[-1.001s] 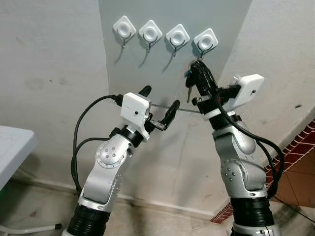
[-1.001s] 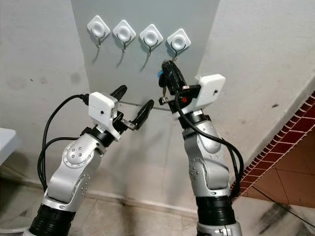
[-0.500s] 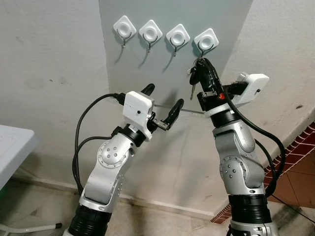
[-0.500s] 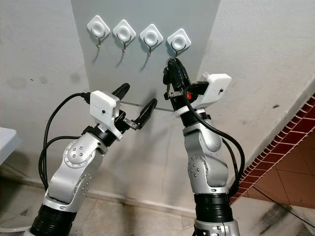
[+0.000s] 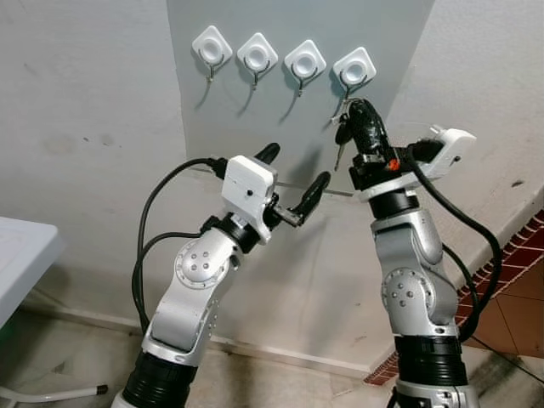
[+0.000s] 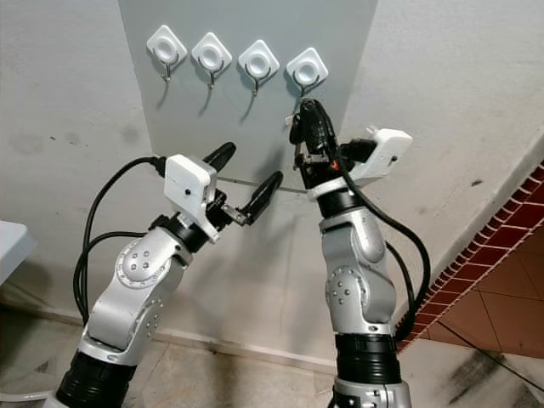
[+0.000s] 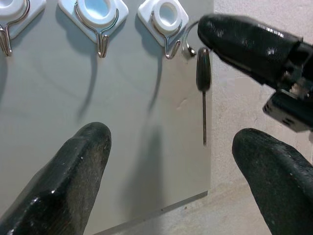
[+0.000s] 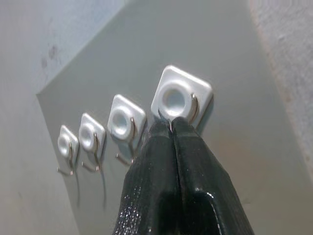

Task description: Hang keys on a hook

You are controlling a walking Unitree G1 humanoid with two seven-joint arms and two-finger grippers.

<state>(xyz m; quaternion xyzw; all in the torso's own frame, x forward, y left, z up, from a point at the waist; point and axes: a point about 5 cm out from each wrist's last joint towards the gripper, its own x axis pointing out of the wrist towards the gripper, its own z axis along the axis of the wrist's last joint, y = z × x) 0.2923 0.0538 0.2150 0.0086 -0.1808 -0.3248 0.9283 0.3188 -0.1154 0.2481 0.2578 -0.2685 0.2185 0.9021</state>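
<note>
Four white hooks sit in a row on a grey wall panel. My right gripper is raised just under the rightmost hook, shut on the keys' ring. A black-headed key dangles from the ring beside that hook. In the right wrist view the closed fingertips nearly touch the hook. Whether the ring sits over the hook's wire I cannot tell. My left gripper is held open lower and to the left, holding nothing.
The other three hooks are bare. A white table edge shows at the lower left. A red brick-pattern skirting and tiled floor lie at the lower right. A rough white wall surrounds the panel.
My right gripper has shifted and turned slightly with the keys, still right under the rightmost hook. The left arm has shifted slightly right.
</note>
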